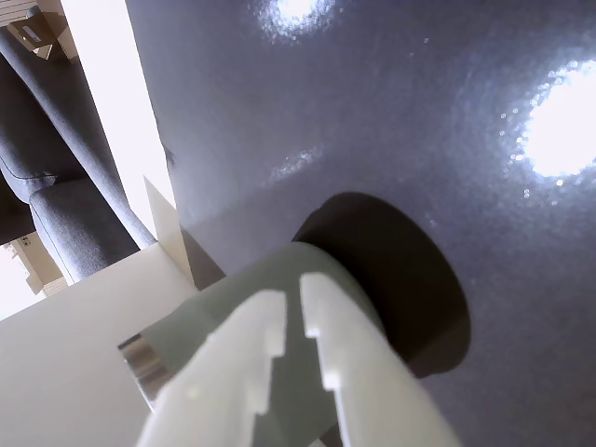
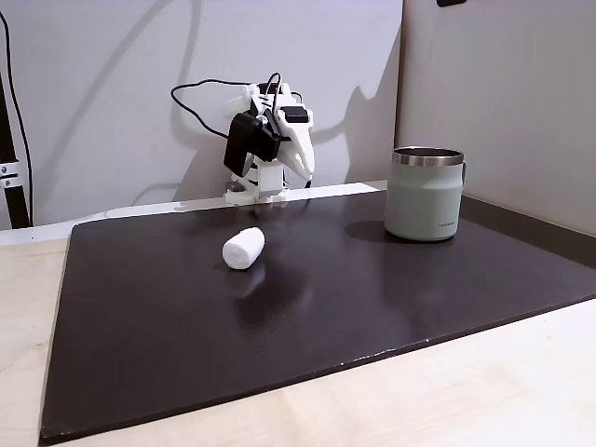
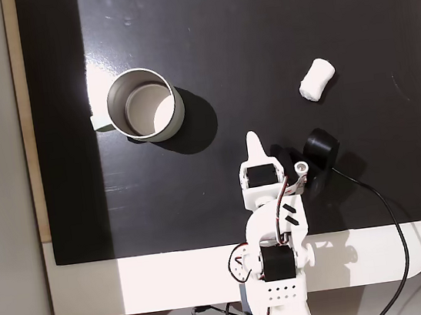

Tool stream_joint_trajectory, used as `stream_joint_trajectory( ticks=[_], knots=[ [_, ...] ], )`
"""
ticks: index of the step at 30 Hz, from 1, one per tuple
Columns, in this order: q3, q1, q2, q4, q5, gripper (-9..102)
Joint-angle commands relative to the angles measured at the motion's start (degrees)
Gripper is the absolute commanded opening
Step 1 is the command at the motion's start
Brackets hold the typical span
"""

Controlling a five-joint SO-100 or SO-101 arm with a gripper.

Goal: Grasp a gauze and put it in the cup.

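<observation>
Fixed view from above: the end effector (image 3: pixel 252 138) has its fingers nearly shut w/ nothing in them, and the gauze (image 3: pixel 316 80) lies on the dark desk (image 3: pixel 377 11) up & to its right, slanted, far from the cup (image 3: pixel 145 105).

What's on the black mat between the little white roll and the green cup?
Nothing. In both fixed views the dark mat is bare between the gauze and the cup.
</observation>
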Motion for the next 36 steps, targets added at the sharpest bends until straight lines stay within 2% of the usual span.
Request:
stream_joint_trajectory(
  ticks=[1,15,20,27,32,36],
  knots=[
    [-0.4,-0.7,0.5,0.2,3.4,0],
    [-0.4,-0.7,0.5,0.2,3.4,0],
    [-2.0,0.6,0.5,4.1,0.5,0],
    [-14.9,3.3,-0.7,14.2,-6.6,0],
    [-28.5,4.5,-11.6,18.4,-13.1,1],
    [-39.6,6.9,-21.1,22.4,-22.0,5]
  ],
)
